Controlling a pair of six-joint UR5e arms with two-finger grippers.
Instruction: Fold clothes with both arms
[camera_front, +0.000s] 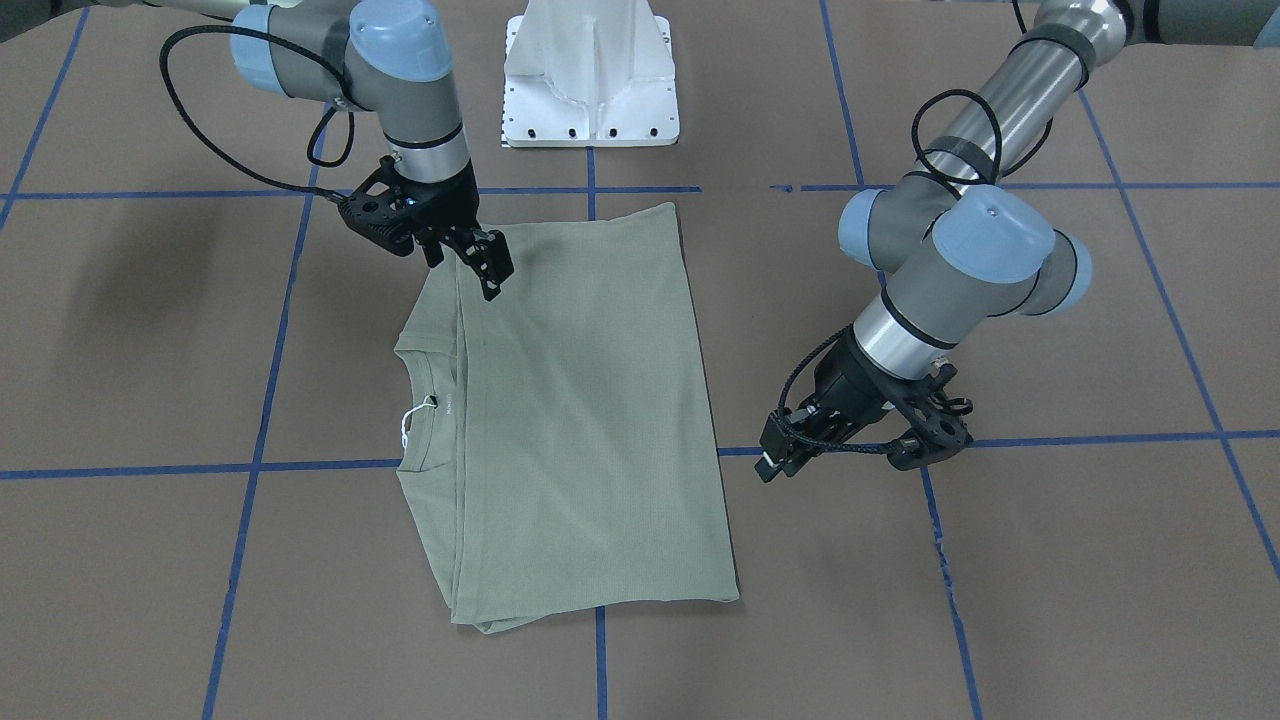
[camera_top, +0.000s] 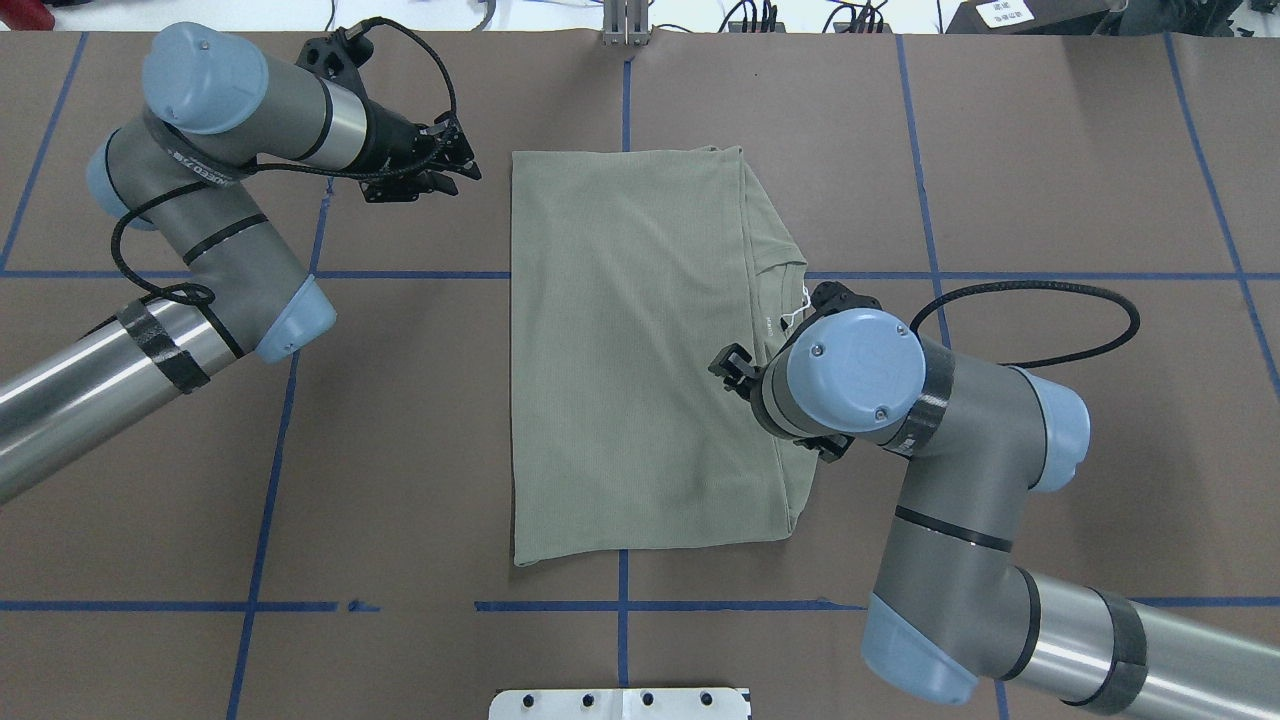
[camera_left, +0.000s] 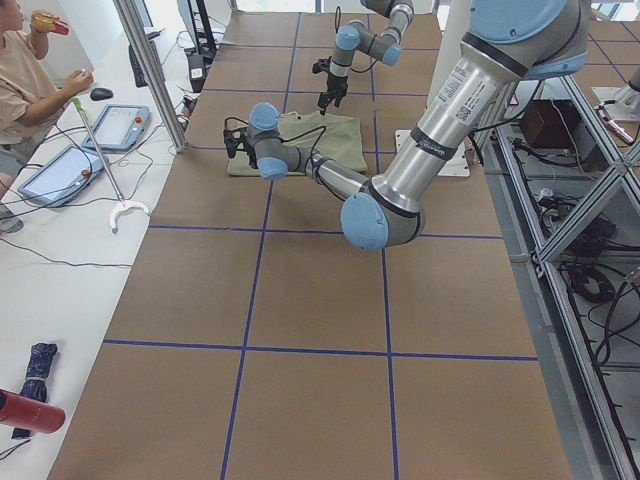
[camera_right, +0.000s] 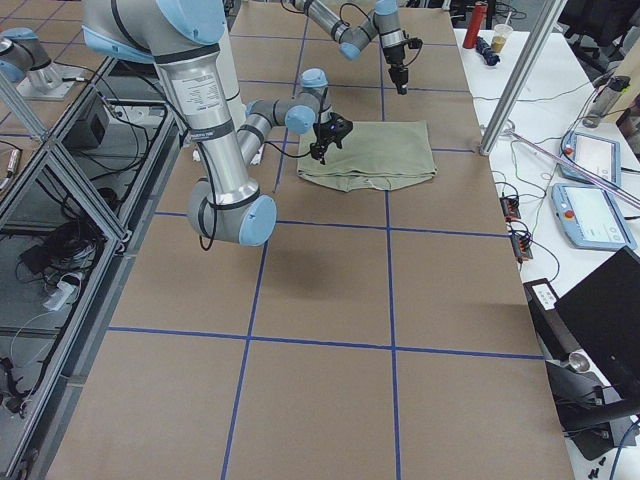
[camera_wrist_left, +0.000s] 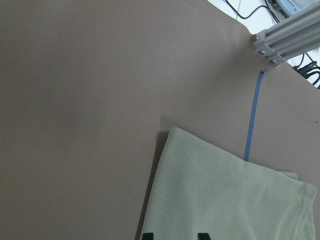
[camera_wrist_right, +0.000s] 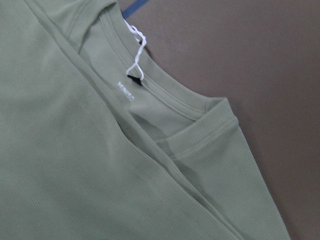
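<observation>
Brown taped table (camera_front: 150, 330), shirt (camera_front: 580, 400) lying folded into a rectangle. Left gripper (camera_front: 935, 432) and right gripper (camera_front: 466, 268) both look spread and empty. I'd regrasp the edges for the last fold.

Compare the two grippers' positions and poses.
The left gripper hangs over the bare table beside the shirt; the right gripper hangs over the shirt's collar side. The left gripper tilts toward the shirt; the right gripper points steeply down. Both are black, and neither holds cloth.
</observation>
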